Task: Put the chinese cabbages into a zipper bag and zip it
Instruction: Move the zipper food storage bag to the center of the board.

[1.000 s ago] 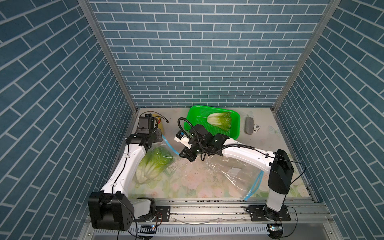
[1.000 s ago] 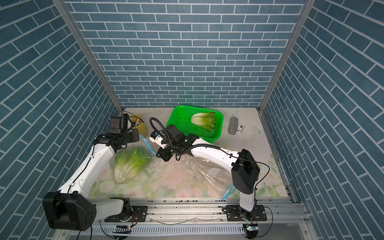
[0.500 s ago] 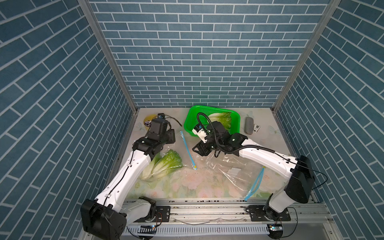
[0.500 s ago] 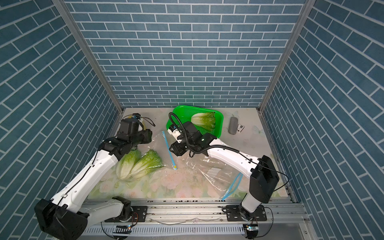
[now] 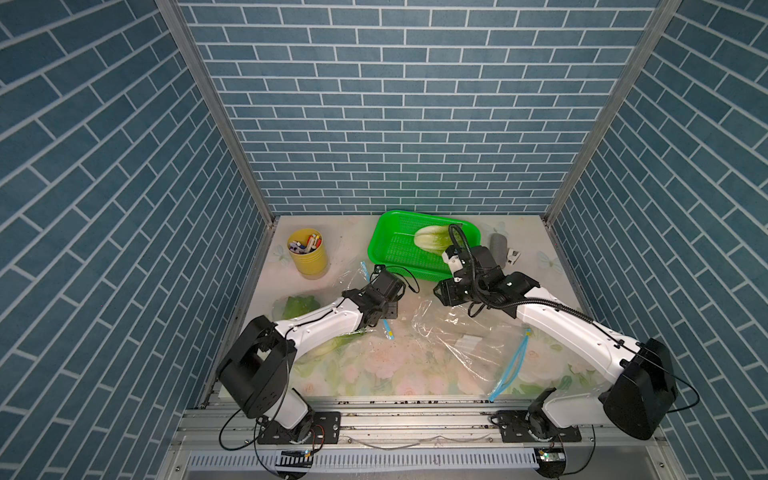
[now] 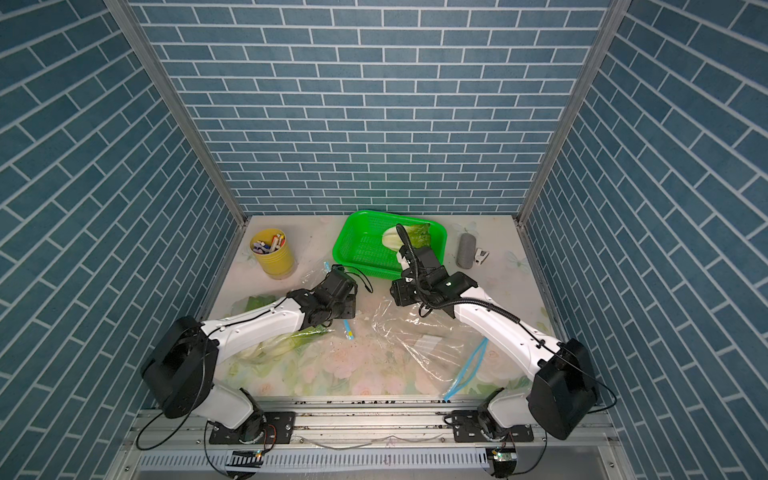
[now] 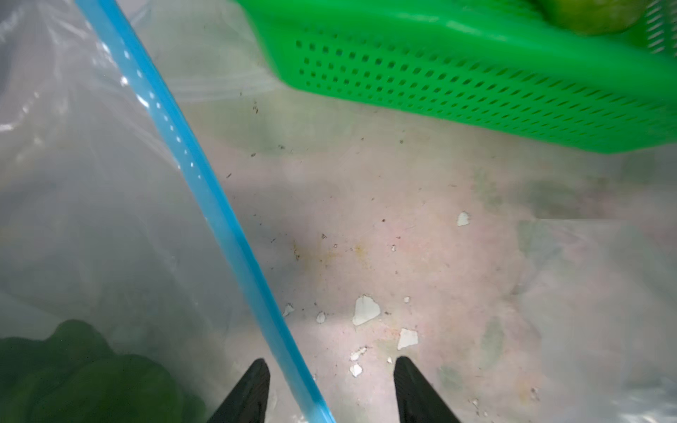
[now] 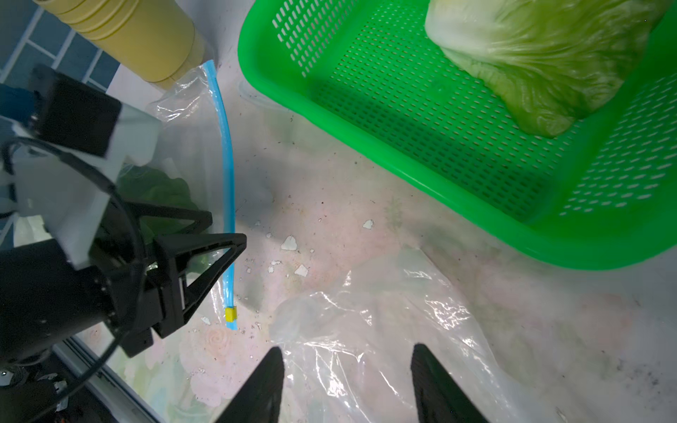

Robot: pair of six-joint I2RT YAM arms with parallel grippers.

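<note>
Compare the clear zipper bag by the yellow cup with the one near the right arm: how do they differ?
The clear zipper bag by the yellow cup holds green cabbage leaves; the clear zipper bag near the right arm looks empty. The first bag's blue zip strip runs as one line; the second's splits into two strands, seemingly open. Both are transparent with blue zips.

Both top views are looking steeply down from high at the front, taking in the whole desk [image 5: 374,374]. Each wrist view is looking from close along its fingers [image 7: 249,395] toward the basket [image 7: 476,91], both sharing the blue zipper [image 8: 228,164].
</note>
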